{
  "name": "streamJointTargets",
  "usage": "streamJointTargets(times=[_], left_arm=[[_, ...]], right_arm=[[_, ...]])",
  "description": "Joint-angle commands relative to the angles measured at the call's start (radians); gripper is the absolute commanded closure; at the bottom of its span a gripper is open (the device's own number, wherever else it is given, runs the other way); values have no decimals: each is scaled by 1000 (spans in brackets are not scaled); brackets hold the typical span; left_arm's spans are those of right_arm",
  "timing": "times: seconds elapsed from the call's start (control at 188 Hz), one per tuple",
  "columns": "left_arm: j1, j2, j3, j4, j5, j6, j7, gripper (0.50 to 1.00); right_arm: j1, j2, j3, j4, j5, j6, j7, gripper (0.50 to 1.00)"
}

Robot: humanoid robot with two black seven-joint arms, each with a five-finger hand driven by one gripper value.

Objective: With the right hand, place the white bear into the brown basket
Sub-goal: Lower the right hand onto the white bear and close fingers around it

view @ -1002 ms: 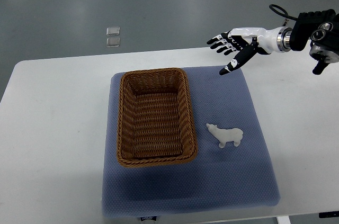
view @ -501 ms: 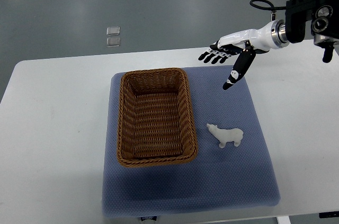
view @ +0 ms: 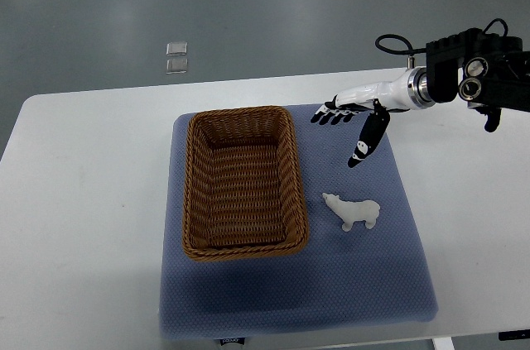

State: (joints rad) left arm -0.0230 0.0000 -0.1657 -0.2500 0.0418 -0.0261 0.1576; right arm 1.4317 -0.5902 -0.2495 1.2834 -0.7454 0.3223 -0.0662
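Note:
A small white bear [view: 354, 211] lies on its side on the blue mat [view: 364, 284], just right of the brown wicker basket [view: 242, 182]. The basket is empty. My right hand [view: 346, 125] comes in from the right edge and hovers above the mat's far right part, behind the bear and apart from it. Its fingers are spread and the thumb points down toward the bear. It holds nothing. The left arm does not show.
The mat lies on a white table [view: 83, 201]. Two small clear squares [view: 175, 56] lie on the grey floor beyond the table's far edge. A black cable loops above my right wrist [view: 397, 42].
My right hand has moved left and down toward the bear, lowering over the mat. The bear and the basket have not moved.

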Motion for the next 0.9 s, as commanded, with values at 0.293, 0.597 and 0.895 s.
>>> streamJointTargets(times=[0.293,0.597,0.895], left_arm=[[0,0,0,-2,1,0,0,500],[0,0,0,1,0,0,0,500],[0,0,0,0,1,0,0,500]], right_arm=[[-36,-92,10,172,136,-26,2,572],[-126,-118,9,192,130,-121,2,574],[-208,-134,9,221,86,-160,2,576]])
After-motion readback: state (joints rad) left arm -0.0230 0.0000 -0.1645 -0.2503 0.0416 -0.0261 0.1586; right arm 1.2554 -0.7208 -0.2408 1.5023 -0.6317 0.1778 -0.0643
